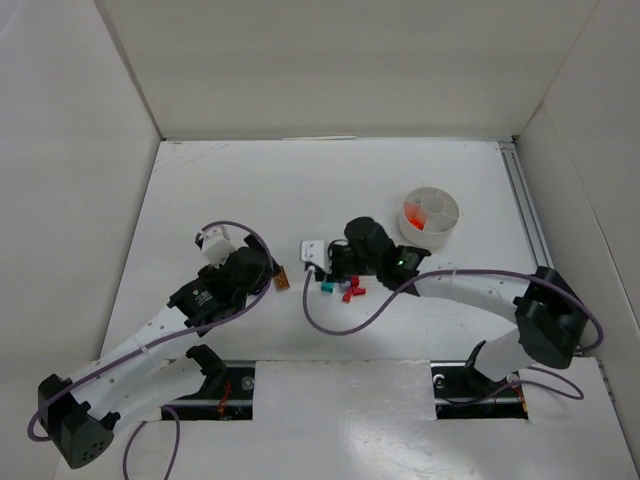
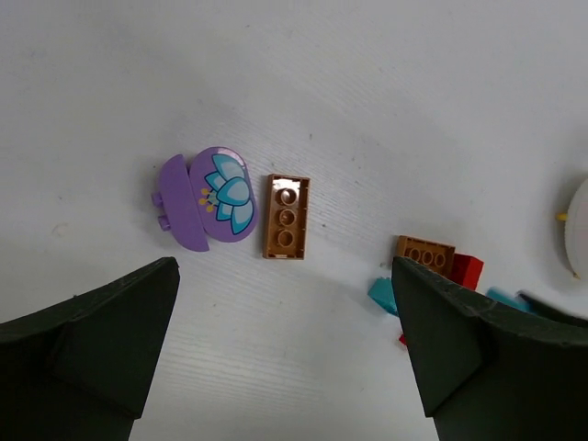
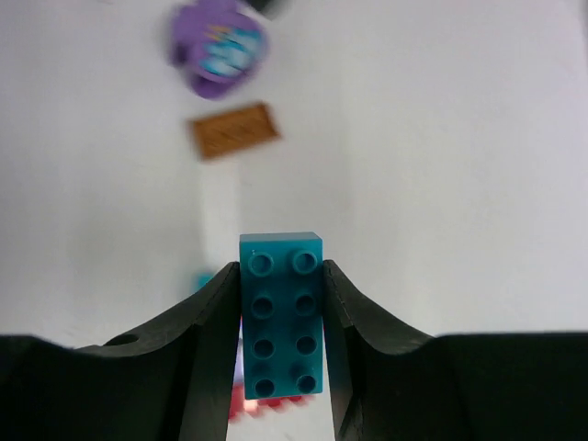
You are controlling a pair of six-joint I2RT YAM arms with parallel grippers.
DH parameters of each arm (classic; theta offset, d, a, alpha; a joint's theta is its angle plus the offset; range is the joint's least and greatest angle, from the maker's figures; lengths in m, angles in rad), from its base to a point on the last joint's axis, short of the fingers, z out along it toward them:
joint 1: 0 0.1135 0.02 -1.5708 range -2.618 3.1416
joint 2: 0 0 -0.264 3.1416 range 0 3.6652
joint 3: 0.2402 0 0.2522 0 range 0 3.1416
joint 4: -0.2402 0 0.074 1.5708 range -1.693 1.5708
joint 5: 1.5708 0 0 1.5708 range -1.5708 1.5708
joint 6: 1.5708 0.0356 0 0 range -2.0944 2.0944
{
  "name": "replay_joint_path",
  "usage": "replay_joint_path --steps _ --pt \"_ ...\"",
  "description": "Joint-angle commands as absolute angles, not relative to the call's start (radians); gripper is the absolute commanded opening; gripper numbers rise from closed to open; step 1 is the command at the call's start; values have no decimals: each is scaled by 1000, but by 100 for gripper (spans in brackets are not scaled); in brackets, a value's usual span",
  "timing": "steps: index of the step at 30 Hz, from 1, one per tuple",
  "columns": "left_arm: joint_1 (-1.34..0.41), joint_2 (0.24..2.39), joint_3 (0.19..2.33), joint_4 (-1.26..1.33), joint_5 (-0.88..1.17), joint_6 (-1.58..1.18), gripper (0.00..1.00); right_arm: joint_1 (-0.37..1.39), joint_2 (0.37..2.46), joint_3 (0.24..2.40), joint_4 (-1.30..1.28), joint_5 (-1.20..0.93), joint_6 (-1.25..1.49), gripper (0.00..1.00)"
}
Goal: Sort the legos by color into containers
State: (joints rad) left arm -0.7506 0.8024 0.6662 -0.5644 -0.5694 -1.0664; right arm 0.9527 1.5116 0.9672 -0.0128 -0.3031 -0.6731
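Note:
My right gripper (image 3: 281, 272) is shut on a teal two-by-four brick (image 3: 281, 317), studs facing the camera, and holds it well above the table. Red legos (image 3: 262, 402) blur below it. From above, the right gripper (image 1: 338, 272) hangs over a small pile of red (image 1: 354, 287), teal (image 1: 326, 286) and purple (image 1: 346, 293) legos. My left gripper (image 2: 283, 276) stands open over bare table. Ahead of it lie a purple rounded piece with a lotus print (image 2: 207, 197) and a brown brick (image 2: 286, 217). Another brown brick (image 2: 425, 253) lies to the right. The white divided container (image 1: 455, 205) holds orange pieces (image 1: 415, 213).
White walls box in the table on three sides. A metal rail (image 1: 525, 215) runs along the right edge. Purple cables loop from both arms over the table. A brown brick (image 1: 282, 279) lies between the two grippers.

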Motion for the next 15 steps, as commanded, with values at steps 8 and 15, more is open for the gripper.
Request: replay_joint_path --steps 8,15 --pt "-746 791 627 -287 -450 -859 100 462 1289 930 38 -270 -653 17" --pt "-736 949 681 -169 -396 -772 100 267 1374 1017 87 -380 -739 17"
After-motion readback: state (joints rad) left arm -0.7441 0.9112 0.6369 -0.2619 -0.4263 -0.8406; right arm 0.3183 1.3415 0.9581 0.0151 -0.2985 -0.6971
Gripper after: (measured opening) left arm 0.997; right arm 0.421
